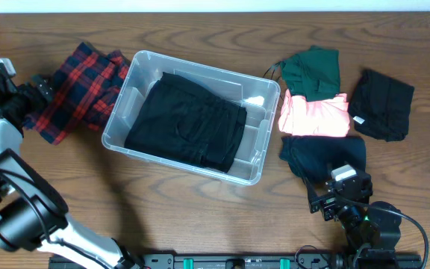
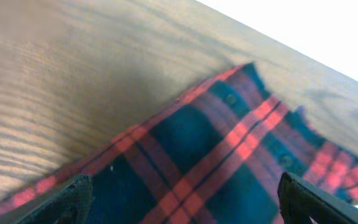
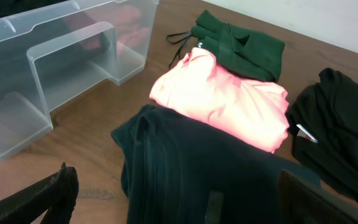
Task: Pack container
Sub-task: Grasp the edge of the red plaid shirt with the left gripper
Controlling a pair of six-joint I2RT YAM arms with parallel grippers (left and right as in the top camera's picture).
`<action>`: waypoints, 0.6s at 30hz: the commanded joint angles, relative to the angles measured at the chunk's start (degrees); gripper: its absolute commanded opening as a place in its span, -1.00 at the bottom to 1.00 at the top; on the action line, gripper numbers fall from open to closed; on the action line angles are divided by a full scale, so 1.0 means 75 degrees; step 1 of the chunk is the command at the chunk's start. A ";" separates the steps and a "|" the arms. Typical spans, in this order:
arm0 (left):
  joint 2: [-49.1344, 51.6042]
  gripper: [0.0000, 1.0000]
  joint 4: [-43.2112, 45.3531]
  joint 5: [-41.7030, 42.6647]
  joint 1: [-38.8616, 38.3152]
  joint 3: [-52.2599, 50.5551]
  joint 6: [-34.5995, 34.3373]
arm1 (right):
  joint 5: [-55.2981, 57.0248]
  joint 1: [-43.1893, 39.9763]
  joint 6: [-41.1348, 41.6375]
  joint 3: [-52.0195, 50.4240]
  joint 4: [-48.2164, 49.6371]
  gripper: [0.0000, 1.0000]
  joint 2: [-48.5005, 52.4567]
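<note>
Viewing overhead: large clear rectangular plastic container mid-table, folded black garment inside, red-and-black plaid shirt against its left wall. Left wrist: left gripper fingers wide apart above the plaid. Right wrist: right gripper fingers wide apart over dark folded cloth beside pink garment.

No readable text, labels or numbers anywhere.

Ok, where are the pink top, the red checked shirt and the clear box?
pink top [image 1: 316,117]: overhead view, middle of the folded cloth.
red checked shirt [image 1: 80,90]: overhead view, middle of the crumpled cloth.
clear box [image 1: 128,101]: overhead view, bare wall nearest the checked shirt.
</note>
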 commanded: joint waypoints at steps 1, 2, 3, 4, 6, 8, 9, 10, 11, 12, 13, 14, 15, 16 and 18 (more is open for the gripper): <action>0.0629 0.89 0.0093 -0.0152 -0.0137 0.0020 0.0189 | 0.0020 -0.0108 0.0082 -0.0017 -0.0009 0.99 -0.0047; 0.0781 0.89 0.0131 -0.0154 -0.0175 0.0020 0.0189 | 0.0020 -0.0108 0.0082 -0.0017 -0.0009 0.98 -0.0047; 0.0877 0.88 0.0146 -0.0154 -0.0201 0.0020 0.0189 | 0.0020 -0.0108 0.0082 -0.0017 -0.0009 0.98 -0.0047; 0.1000 0.87 0.0166 -0.0157 -0.0239 0.0020 0.0189 | 0.0020 -0.0108 0.0082 -0.0017 -0.0009 0.98 -0.0047; 0.1122 0.86 0.0134 -0.0154 -0.0262 0.0020 0.0184 | 0.0020 -0.0108 0.0082 -0.0017 -0.0009 0.98 -0.0047; 0.1183 0.82 -0.0061 -0.0163 -0.0265 0.0020 0.0187 | 0.0020 -0.0108 0.0082 -0.0017 -0.0009 0.98 -0.0047; 0.1186 0.79 -0.0201 -0.0166 -0.0262 0.0020 0.0187 | 0.0020 -0.0108 0.0082 -0.0017 -0.0009 0.98 -0.0047; 0.1186 0.74 -0.0391 -0.0256 -0.0265 0.0020 0.0181 | 0.0020 -0.0108 0.0082 -0.0017 -0.0009 0.99 -0.0047; 0.1183 0.70 -0.0580 -0.0396 -0.0265 0.0020 0.0166 | 0.0020 -0.0108 0.0082 -0.0017 -0.0009 0.99 -0.0047; 0.1183 0.67 -0.0860 -0.0647 -0.0265 0.0020 0.0047 | 0.0020 -0.0108 0.0082 -0.0017 -0.0009 0.98 -0.0047; 0.1183 0.64 -0.1163 -0.0944 -0.0262 0.0020 -0.0157 | 0.0020 -0.0108 0.0082 -0.0017 -0.0009 0.98 -0.0047; 0.1183 0.64 -0.1346 -0.1110 -0.0262 0.0020 -0.0289 | 0.0020 -0.0108 0.0082 -0.0017 -0.0009 0.98 -0.0047; 0.1183 0.64 -0.1673 -0.1381 -0.0265 0.0020 -0.0536 | 0.0020 -0.0108 0.0082 -0.0017 -0.0009 0.99 -0.0047; 0.1183 0.63 -0.1923 -0.1504 -0.0265 0.0020 -0.0691 | 0.0020 -0.0108 0.0082 -0.0017 -0.0009 0.99 -0.0047; 0.1183 0.57 -0.2465 -0.1626 -0.0262 0.0020 -0.1070 | 0.0020 -0.0108 0.0082 -0.0017 -0.0009 0.98 -0.0047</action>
